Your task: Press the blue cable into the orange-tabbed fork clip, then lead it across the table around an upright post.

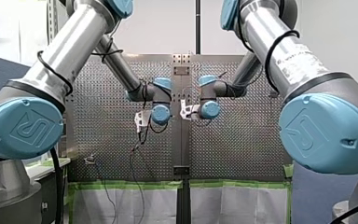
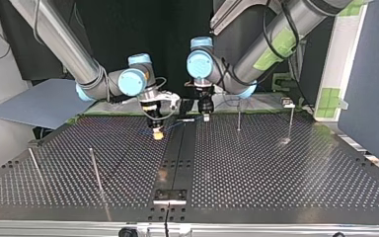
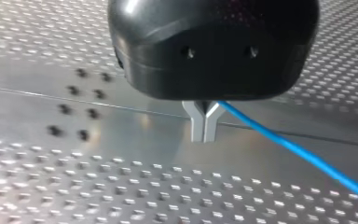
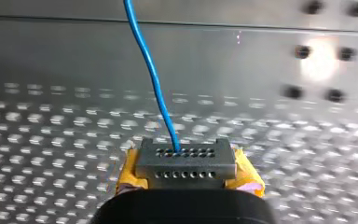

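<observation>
In the left wrist view my left gripper (image 3: 204, 127) has its metal fingers pressed together just above the plate. The blue cable (image 3: 298, 150) leaves between them and runs off to one side. In the right wrist view my right gripper (image 4: 186, 162), a grey perforated tip flanked by yellow pads, is shut, with the blue cable (image 4: 154, 84) rising out of it and leading ahead. In the top view my right gripper (image 2: 157, 133) and my left gripper (image 2: 206, 117) hang close together over the far middle of the table, the cable (image 2: 177, 123) faint between them. A small clip (image 2: 288, 103) sits at the far right; its tab colour is too small to tell.
Thin upright posts stand on the perforated table (image 2: 276, 173): one (image 2: 238, 118) close beside my left gripper, one (image 2: 290, 123) further right, and two more (image 2: 95, 170) (image 2: 35, 165) at the near left. A smooth centre strip (image 2: 175, 158) with a bracket runs towards the near edge.
</observation>
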